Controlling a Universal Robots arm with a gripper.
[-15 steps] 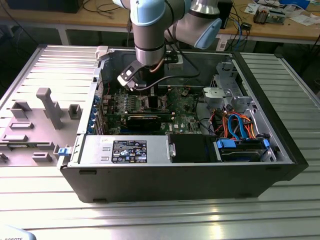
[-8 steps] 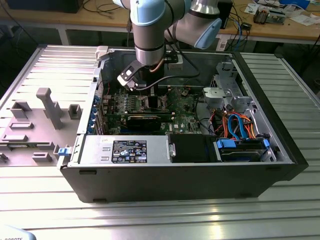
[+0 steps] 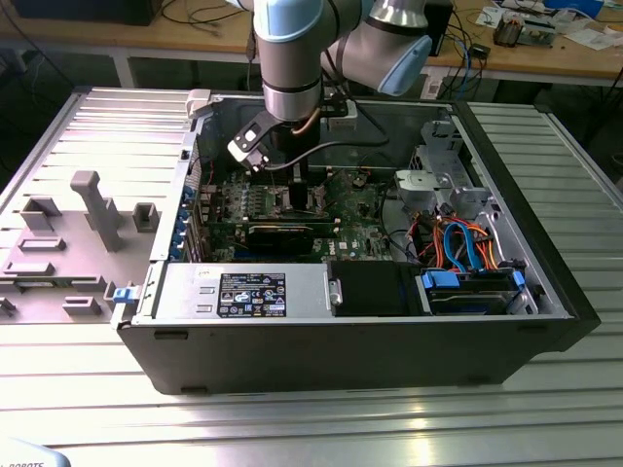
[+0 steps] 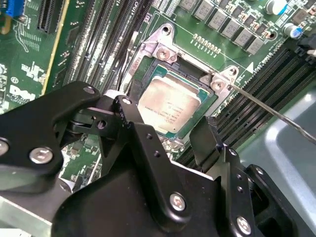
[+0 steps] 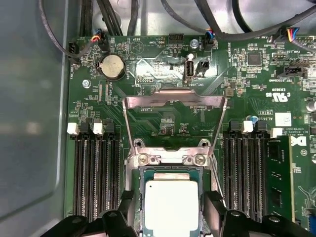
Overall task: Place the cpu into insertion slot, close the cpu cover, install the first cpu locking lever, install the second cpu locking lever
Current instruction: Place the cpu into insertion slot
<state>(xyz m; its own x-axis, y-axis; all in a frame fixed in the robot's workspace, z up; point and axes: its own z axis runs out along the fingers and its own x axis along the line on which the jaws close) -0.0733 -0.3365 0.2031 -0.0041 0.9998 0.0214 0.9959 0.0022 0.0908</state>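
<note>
The cpu [image 5: 172, 205] [image 4: 168, 106], a silver-topped square chip, lies flat in the insertion slot [image 5: 170, 172] [image 4: 181, 75] on the green board [image 3: 355, 209]. My gripper [image 5: 170, 212] [image 4: 163, 118] [image 3: 302, 180] hangs just above it, open. One black finger [image 5: 127, 207] stands on one side of the chip and the other finger [image 5: 215, 207] on the opposite side, each with a small gap to it. The cpu cover [image 5: 174, 100], a silvery frame, stands swung back from the slot on its hinge. A thin wire lever [image 4: 276, 114] sticks out from the socket corner, unlatched.
Black memory slots [image 5: 94, 173] [image 5: 244, 168] flank the socket closely on both sides. A coin battery [image 5: 112, 66] and cables [image 5: 123, 19] lie beyond the cover. The open computer case [image 3: 545, 243] walls the work area; a drive bay with orange and blue cables [image 3: 458, 243] fills the exterior view's right.
</note>
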